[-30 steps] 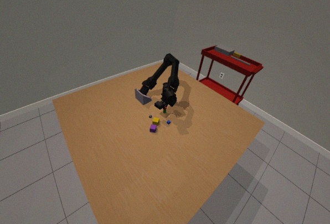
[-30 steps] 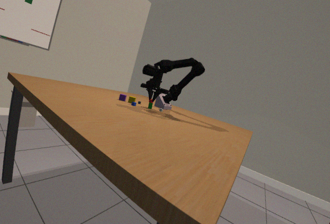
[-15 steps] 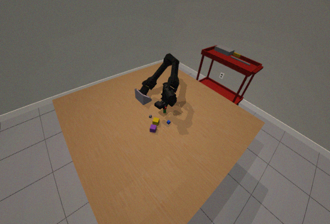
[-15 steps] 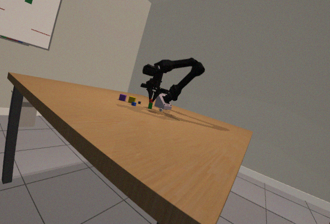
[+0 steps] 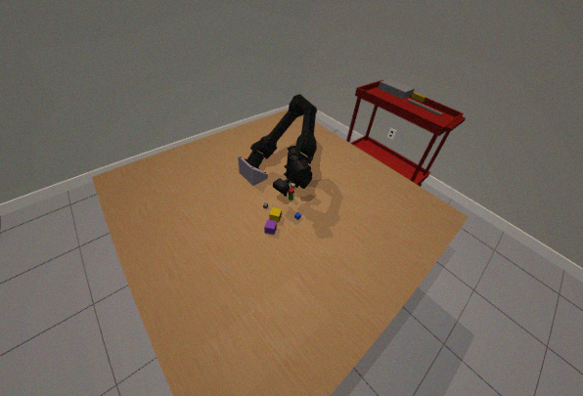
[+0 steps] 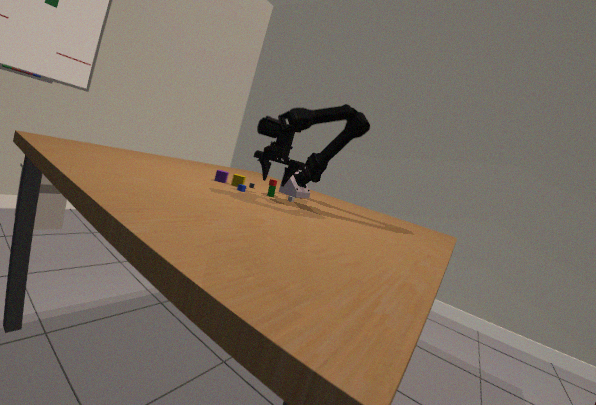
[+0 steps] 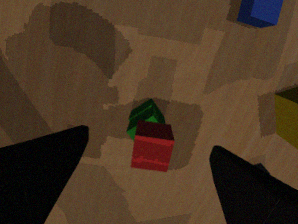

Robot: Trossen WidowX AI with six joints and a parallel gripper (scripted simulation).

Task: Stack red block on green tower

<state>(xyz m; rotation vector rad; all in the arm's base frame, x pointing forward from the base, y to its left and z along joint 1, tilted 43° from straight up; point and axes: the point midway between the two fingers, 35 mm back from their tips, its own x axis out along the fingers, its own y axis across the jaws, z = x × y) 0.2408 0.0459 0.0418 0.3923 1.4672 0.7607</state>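
Grey walls close in this tiled room, and a wooden table (image 6: pixel 310 267) fills the middle of it, with a whiteboard (image 6: pixel 47 17) on the wall at the far left and a red cart (image 5: pixel 406 124) off by the other wall. The arm (image 6: pixel 325 132) stands near the table's far edge, so most of the wood stretches bare toward the near side, well away from any drop.

Seen from the side, a purple cube (image 6: pixel 221 175) sits farthest to the left of the gripper (image 6: pixel 276 169), then a yellow cube (image 6: pixel 238 180), then a small blue cube (image 6: pixel 242 188) and a tiny dark one (image 6: pixel 251 185). All four lie apart from the tower (image 6: pixel 271 191) and from each other, though the yellow and blue ones are close together. Right of the tower the arm's grey base plate (image 6: pixel 294 189) rests on the wood, just beside it.

The gripper is spread wide and grips nothing. In the wrist view one dark finger (image 7: pixel 36 183) shows at the left and the other at the right, with bare gaps between each and the red block (image 7: pixel 152 147). That block sits on top of the tower, below the gripper and midway between the fingers, a little askew, so a green corner pokes out from under it.
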